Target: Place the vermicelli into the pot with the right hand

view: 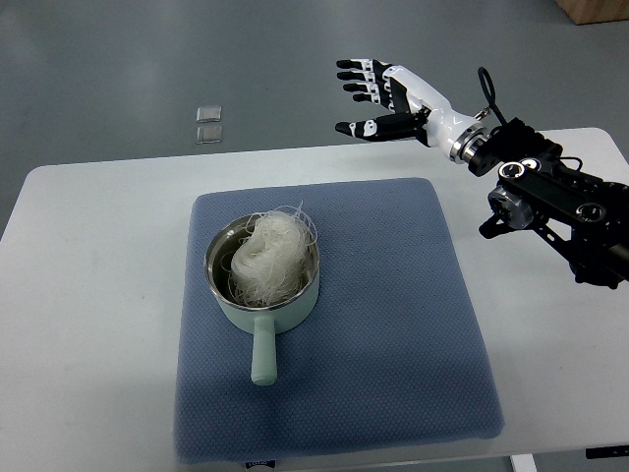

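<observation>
A bundle of white vermicelli (pixel 269 256) lies inside the pale green pot (pixel 218 246), with a few strands sticking up over the far rim. The pot stands on the left half of a blue mat (pixel 393 324), its handle (pixel 262 356) pointing toward the near edge. My right hand (pixel 369 98) hovers high beyond the mat's far edge, up and to the right of the pot. Its fingers are spread and hold nothing. The right arm (pixel 550 187) comes in from the right edge. The left arm does not show.
The mat lies on a white table (pixel 88 295). Beyond the table's far edge, two small clear squares (pixel 208 124) lie on the grey floor. A brown corner (pixel 595 10) shows at the top right.
</observation>
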{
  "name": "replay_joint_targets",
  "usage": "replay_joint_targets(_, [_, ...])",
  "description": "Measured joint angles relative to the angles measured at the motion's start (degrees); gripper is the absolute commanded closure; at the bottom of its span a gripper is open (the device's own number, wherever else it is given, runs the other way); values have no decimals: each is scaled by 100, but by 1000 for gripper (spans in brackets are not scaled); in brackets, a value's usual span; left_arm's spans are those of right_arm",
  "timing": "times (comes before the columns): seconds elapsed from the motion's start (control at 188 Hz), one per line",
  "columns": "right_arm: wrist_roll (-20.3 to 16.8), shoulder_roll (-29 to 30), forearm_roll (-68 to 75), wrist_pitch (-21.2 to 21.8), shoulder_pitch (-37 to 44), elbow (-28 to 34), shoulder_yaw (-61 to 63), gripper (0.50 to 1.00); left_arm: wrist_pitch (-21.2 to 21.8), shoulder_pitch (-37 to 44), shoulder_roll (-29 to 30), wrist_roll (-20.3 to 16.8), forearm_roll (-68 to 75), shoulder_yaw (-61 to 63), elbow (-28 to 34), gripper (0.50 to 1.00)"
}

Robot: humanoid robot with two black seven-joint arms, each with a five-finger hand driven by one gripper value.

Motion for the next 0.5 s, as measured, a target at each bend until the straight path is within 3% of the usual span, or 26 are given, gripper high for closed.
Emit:
replay_joint_targets(0.345, [-157, -56, 2165, -80, -867, -306, 640, 640, -8, 3, 0, 0, 0, -5, 2, 500])
replay_joint_targets(0.367, [-157, -55, 2249, -83, -899, -314, 659, 630, -9, 3, 0, 0, 0, -5, 2, 500])
replay_joint_targets(0.393, [-158, -51, 2356, -86, -935, -325, 681, 577, -9, 3, 0, 0, 0, -5, 2, 500])
replay_joint_targets(0.5, [-158, -39, 2723, -86, -1058, -344, 729, 572, -9, 3, 0, 0, 0, -5, 0, 500])
